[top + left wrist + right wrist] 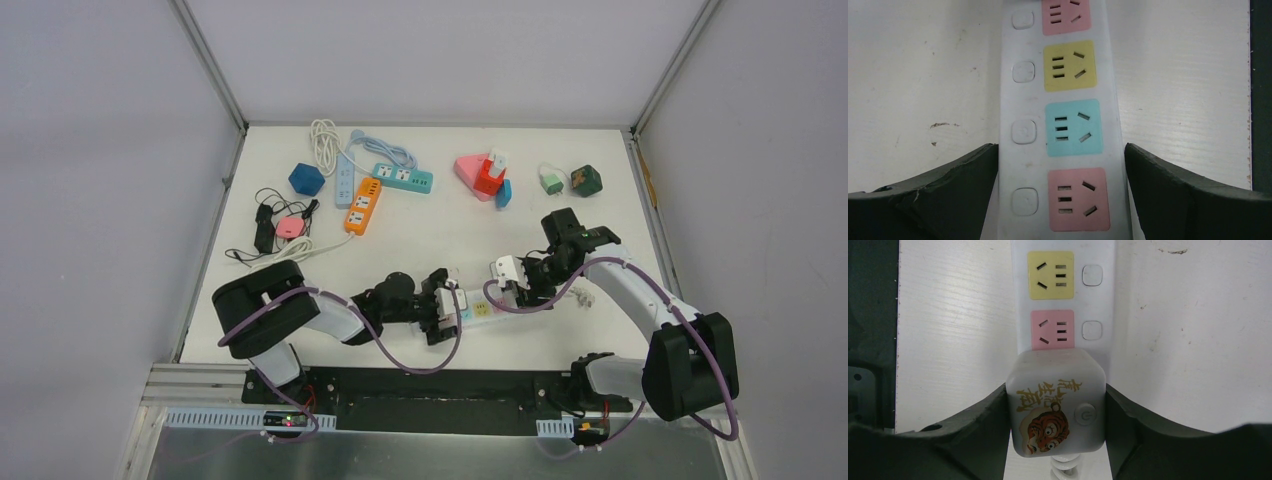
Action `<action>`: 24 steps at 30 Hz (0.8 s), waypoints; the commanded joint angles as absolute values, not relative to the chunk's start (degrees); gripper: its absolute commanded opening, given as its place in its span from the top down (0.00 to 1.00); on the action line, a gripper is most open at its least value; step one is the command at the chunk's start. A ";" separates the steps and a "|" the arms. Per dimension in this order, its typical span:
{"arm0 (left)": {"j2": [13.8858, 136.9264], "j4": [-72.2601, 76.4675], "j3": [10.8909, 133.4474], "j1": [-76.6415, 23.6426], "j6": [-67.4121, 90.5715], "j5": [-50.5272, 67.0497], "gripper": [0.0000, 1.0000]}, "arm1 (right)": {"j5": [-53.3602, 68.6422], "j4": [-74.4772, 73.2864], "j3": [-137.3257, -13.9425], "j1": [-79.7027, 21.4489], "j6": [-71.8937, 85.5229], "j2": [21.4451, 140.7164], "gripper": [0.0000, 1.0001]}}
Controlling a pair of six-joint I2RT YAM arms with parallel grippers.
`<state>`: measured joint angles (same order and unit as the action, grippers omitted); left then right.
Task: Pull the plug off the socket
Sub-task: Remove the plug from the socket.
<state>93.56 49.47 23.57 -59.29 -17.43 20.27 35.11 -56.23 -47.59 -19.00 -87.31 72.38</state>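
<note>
Plug (1055,407) (tiger picture, gold Chinese characters) sits clamped in right tool (1055,392); left tool (1061,150) spread wide astride socket strip (1008,100).

A white cube plug (1055,402) with a tiger print sits at the end of a white socket strip (1093,302).

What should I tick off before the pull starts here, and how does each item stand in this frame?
1. Right gripper clamped on the tiger plug: ok, with a finger against each side of its body.
2. Left gripper bracing the power strip: cannot tell. Its fingers flank the strip, but whether they press on it is unclear.
3. Plug seated in the strip's end socket: cannot tell, because its body hides the socket.
4. Pink socket and yellow socket next to the plug free: ok, both are empty.
</note>
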 commanded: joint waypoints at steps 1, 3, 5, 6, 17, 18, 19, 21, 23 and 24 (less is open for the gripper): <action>95.04 51.47 24.61 -59.62 -17.63 21.23 0.02 | 37.09 -55.61 -47.84 -19.48 -87.63 71.72 1.00; 95.02 51.18 24.84 -59.60 -17.14 21.01 0.07 | 37.10 -55.56 -47.81 -19.54 -87.56 71.72 1.00; 94.48 48.92 25.69 -59.60 -16.63 20.82 0.16 | 37.20 -55.62 -47.88 -19.51 -87.50 71.76 1.00; 94.22 47.14 26.45 -59.65 -16.24 20.38 0.24 | 37.19 -55.57 -47.94 -19.51 -87.35 71.79 1.00; 94.83 44.12 27.34 -59.55 -15.46 16.09 1.00 | 40.39 -59.78 -49.01 -20.78 -88.61 73.73 1.00; 94.95 44.12 27.33 -59.36 -15.50 16.03 1.00 | 39.50 -58.80 -47.45 -22.13 -89.54 72.75 1.00; 95.05 44.19 27.38 -59.13 -15.49 16.23 1.00 | 38.19 -56.90 -45.83 -23.30 -89.17 71.61 1.00; 95.30 44.33 27.36 -58.72 -15.47 16.99 1.00 | 36.80 -52.51 -44.50 -23.94 -84.09 70.16 1.00; 95.51 44.43 27.34 -58.55 -15.51 17.45 1.00 | 37.49 -51.23 -46.97 -22.90 -78.44 71.83 1.00; 95.49 44.47 27.29 -58.56 -15.48 17.61 1.00 | 38.68 -53.72 -48.97 -21.77 -78.39 73.51 1.00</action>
<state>94.24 44.42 27.27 -59.16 -16.62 18.37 31.64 -54.37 -46.81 -21.17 -83.92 70.76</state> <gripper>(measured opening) 0.757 0.617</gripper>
